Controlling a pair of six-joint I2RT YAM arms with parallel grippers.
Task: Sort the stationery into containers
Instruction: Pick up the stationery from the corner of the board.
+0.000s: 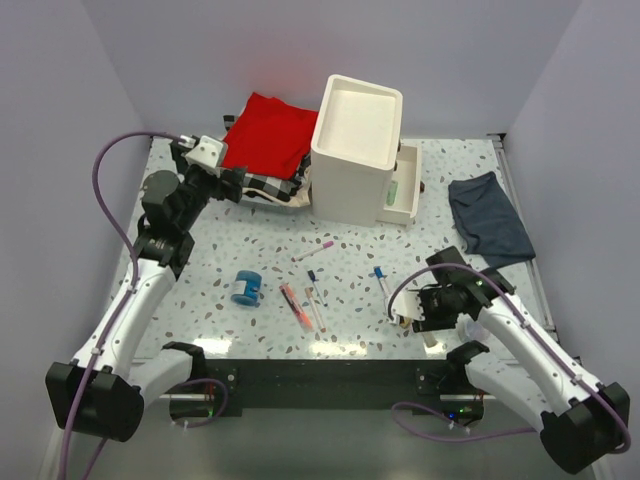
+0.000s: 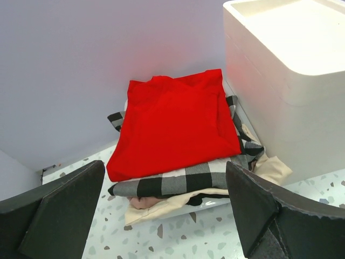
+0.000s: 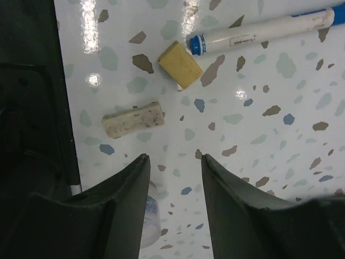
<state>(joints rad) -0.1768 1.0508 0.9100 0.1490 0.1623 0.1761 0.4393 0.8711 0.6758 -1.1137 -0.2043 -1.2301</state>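
Overhead, from left to right: the left gripper (image 1: 236, 186) hangs with its claw spread wide and empty, facing a stack of folded cloths (image 1: 262, 140) at the far left. Nearer the front lie a blue mug, an orange-red marker (image 1: 294, 305) and thin pens (image 1: 314, 290). The white drawer unit (image 1: 355, 150) stands at the back, with one drawer (image 1: 412, 185) pulled out and a green tube (image 1: 394, 190) inside. At the right, the right gripper (image 3: 172, 162) hovers low over the table, its claw half narrowed and holding nothing. Just ahead lies a speckled beige eraser (image 3: 133, 120), near a yellowish eraser (image 3: 180, 65) and a blue-capped pen (image 3: 259, 32). The erasers look light, rubbery and grippy; pinching one across its narrow width at mid-length seems safest.
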